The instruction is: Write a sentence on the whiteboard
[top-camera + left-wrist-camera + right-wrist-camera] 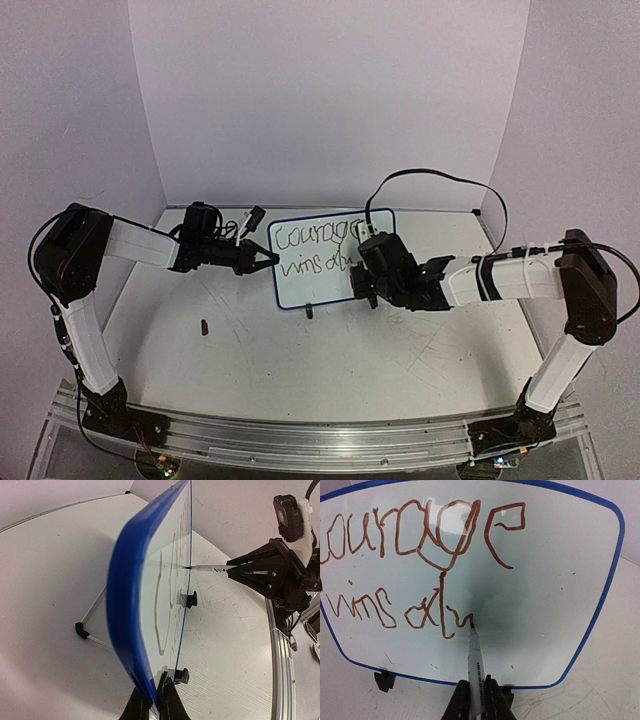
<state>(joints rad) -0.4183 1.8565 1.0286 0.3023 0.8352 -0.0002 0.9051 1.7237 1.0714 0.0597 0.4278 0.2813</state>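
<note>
The whiteboard [325,285] stands upright at the table's middle, blue-framed, seen edge-on in the left wrist view [125,605]. My left gripper [155,700] is shut on its near left edge [268,258]. On the board face [545,595] the sentence [420,535] reads "Courage" in red-brown loopy letters, with "wins alw" beneath. My right gripper [476,682] is shut on a white marker [476,660]. The marker's dark tip rests against the board at the end of the last stroke. From above, the right gripper [362,275] sits at the board's right lower part.
A small dark red cap [203,325] lies on the table left of centre. Black clip feet [384,680] hold the board's bottom edge, and a wire stand [90,625] props it behind. An aluminium rail [320,435] runs along the near edge. White walls enclose the table.
</note>
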